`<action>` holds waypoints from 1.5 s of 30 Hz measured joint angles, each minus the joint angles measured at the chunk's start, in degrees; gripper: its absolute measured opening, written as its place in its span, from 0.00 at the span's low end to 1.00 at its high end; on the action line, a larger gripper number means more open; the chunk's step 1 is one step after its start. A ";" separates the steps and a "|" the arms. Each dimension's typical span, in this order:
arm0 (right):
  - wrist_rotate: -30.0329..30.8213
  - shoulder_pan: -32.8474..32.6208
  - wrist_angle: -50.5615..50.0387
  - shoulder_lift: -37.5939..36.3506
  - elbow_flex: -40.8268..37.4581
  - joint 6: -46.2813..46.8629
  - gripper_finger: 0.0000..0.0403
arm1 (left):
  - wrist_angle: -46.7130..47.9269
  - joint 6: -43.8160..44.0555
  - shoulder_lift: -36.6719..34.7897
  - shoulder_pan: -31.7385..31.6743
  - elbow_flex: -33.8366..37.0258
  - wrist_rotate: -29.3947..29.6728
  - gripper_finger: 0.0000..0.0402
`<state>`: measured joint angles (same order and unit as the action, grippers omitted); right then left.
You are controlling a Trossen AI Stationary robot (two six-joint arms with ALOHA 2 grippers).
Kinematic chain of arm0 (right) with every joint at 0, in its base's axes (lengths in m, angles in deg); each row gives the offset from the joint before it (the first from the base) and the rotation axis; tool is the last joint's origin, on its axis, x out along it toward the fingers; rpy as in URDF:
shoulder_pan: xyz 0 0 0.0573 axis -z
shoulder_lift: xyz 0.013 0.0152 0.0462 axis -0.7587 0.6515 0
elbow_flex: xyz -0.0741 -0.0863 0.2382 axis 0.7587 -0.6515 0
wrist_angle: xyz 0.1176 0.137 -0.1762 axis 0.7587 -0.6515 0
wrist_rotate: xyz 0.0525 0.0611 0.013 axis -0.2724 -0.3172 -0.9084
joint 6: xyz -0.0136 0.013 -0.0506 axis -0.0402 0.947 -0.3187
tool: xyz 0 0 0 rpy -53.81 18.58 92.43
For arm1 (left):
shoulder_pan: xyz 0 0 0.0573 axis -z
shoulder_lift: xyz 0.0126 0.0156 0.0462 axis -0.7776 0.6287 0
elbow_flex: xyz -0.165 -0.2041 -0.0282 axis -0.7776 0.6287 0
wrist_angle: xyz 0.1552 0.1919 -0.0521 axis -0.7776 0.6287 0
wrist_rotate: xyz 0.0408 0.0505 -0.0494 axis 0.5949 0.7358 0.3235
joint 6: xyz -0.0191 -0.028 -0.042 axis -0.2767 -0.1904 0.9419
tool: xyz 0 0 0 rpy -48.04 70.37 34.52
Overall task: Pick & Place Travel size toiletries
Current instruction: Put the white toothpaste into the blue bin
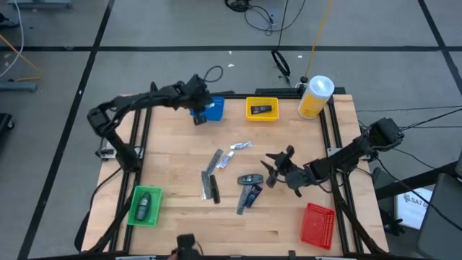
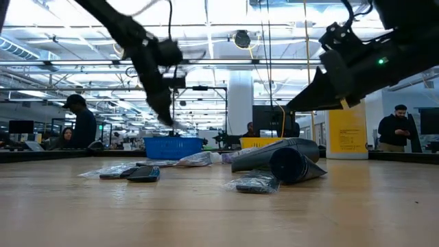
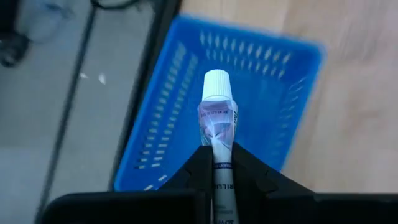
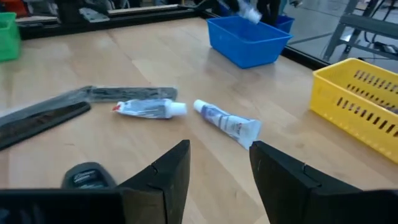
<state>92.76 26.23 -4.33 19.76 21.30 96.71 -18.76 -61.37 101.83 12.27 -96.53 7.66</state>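
Your left pincer (image 3: 214, 163) is clamped on a tube (image 3: 217, 118) right above the blue bin (image 3: 261, 68), but it hangs near the rim, so a sloppy release could bounce it onto the tabletop (image 1: 180, 152).

Wooden table (image 1: 180, 137) — four bins (image 1: 261, 109), yellow bottle (image 1: 315, 97), scattered toiletries (image 1: 211, 180)

A large open-plan robotics lab or industrial workspace: high ceiling (image 2: 219, 41) with exposed trusses and strip lights, people (image 2: 82, 127) at monitor-lined desks beyond the wooden table (image 1: 180, 144), grey floor (image 1: 144, 29) marked with black tape, loose cables (image 1: 253, 11) trailing across it
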 joint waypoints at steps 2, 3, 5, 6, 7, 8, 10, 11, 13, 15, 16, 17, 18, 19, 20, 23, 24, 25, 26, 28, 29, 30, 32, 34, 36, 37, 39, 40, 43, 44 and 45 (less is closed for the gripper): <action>-0.03 0.48 -0.68 0.00 0.00 0.01 0.40 | -0.91 -1.59 2.37 -2.58 0.00 -2.41 0.10; -0.05 0.59 -0.70 0.00 0.00 0.01 0.40 | -1.03 -2.55 3.52 -3.50 0.00 -3.08 0.10; -0.09 0.62 -0.70 0.00 0.00 0.01 0.40 | -1.67 -3.90 5.89 -4.51 0.00 -3.27 0.10; -0.12 0.60 -0.70 0.00 0.00 0.01 0.40 | -2.09 -4.17 6.93 -4.74 0.00 -3.29 0.10; -0.14 0.59 -0.71 0.00 0.00 0.01 0.40 | -2.41 -4.23 7.82 -4.77 0.00 -3.28 0.10; -0.14 0.59 -0.74 0.00 0.00 0.01 0.40 | -3.01 -4.32 8.55 -4.76 0.00 -3.30 0.10; -0.14 0.60 -0.86 0.00 0.00 -0.10 0.40 | -4.00 -4.65 9.63 -4.75 0.00 -3.80 0.10; -0.14 0.59 -1.01 0.00 0.00 -0.12 0.40 | -4.21 -4.88 10.07 -4.67 0.00 -3.90 0.11; -0.12 0.59 -1.09 0.00 0.00 -0.50 0.40 | -5.20 -5.10 10.41 -4.60 0.00 -4.04 0.13; -0.10 0.59 -1.06 0.00 0.00 -1.34 0.40 | -6.32 -5.07 10.30 -4.60 -0.12 -4.31 0.18; -0.11 0.59 -1.07 0.00 0.00 -1.89 0.40 | -6.40 -4.99 10.10 -4.60 -0.38 -4.31 0.21; -0.10 0.60 -1.05 0.00 0.00 -2.33 0.40 | -6.29 -4.74 9.66 -4.66 -0.52 -4.23 0.24; -0.10 0.65 -1.03 0.00 0.00 -3.05 0.40 | -5.75 -4.48 9.21 -4.73 -0.80 -3.96 0.28; -0.09 0.78 -0.98 0.00 0.00 -4.15 0.40 | -5.33 -4.42 8.60 -4.72 -1.23 -3.33 0.32; -0.21 0.92 -0.55 0.00 0.00 -5.20 0.40 | -5.32 -4.14 7.62 -4.62 -1.44 -3.16 0.36; -2.27 1.37 0.80 -1.28 0.00 -7.90 0.40 | -3.73 -1.39 3.75 -4.07 -1.46 -3.19 0.47; -4.26 1.67 1.08 -2.16 0.00 -8.82 0.40 | -3.21 -0.16 2.24 -3.79 -1.48 -3.71 0.50; -6.54 2.09 0.99 -3.23 0.00 -9.55 0.40 | -2.22 1.15 0.76 -3.38 -1.48 -4.78 0.53; -8.97 2.67 0.87 -4.45 0.00 -10.39 0.40 | -1.23 2.52 -0.76 -2.81 -1.48 -6.48 0.55; -14.64 4.12 0.93 -7.33 0.00 -12.49 0.40 | -1.80 5.17 -3.88 -1.54 -0.53 -11.92 0.58; -17.86 5.15 1.11 -8.69 0.00 -13.49 0.40 | -2.71 6.42 -5.45 -0.65 0.61 -15.32 0.58; -21.35 6.55 1.29 -9.76 0.00 -14.26 0.40 | -4.44 7.92 -6.85 0.52 2.20 -18.91 0.59; -29.04 9.65 0.99 -11.13 0.00 -15.42 0.40 | -11.87 10.97 -9.28 3.72 6.76 -24.85 0.58; -36.84 13.37 1.20 -11.19 0.00 -15.80 0.40 | -20.86 14.07 -10.92 7.88 12.38 -27.26 0.56; -44.72 16.85 1.19 -10.14 0.00 -15.43 0.42 | -31.40 17.01 -11.46 12.23 17.92 -26.57 0.54; -48.70 18.31 1.09 -9.32 0.00 -15.41 0.43 | -35.98 18.81 -11.46 14.50 20.52 -25.79 0.53; -54.81 20.42 0.75 -7.66 0.34 -15.82 0.47 | -46.66 23.01 -10.66 18.90 25.42 -23.32 0.51; -56.85 21.03 0.69 -6.84 0.83 -16.29 0.48 | -52.17 25.21 -9.82 21.17 27.43 -21.49 0.50; -58.93 23.11 0.48 -4.38 3.00 -17.89 0.54 | -65.51 31.07 -6.96 27.30 32.62 -14.82 0.47; -58.90 23.81 -0.72 -3.63 3.85 -18.81 0.56 | -69.79 32.72 -5.61 29.08 33.56 -11.67 0.46; -58.58 24.42 -2.34 -2.84 4.82 -19.82 0.58 | -73.14 33.96 -4.26 30.76 34.49 -8.50 0.45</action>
<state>34.18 50.65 -6.67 16.92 26.13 76.90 -91.91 -27.41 97.57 43.03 -62.04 -0.83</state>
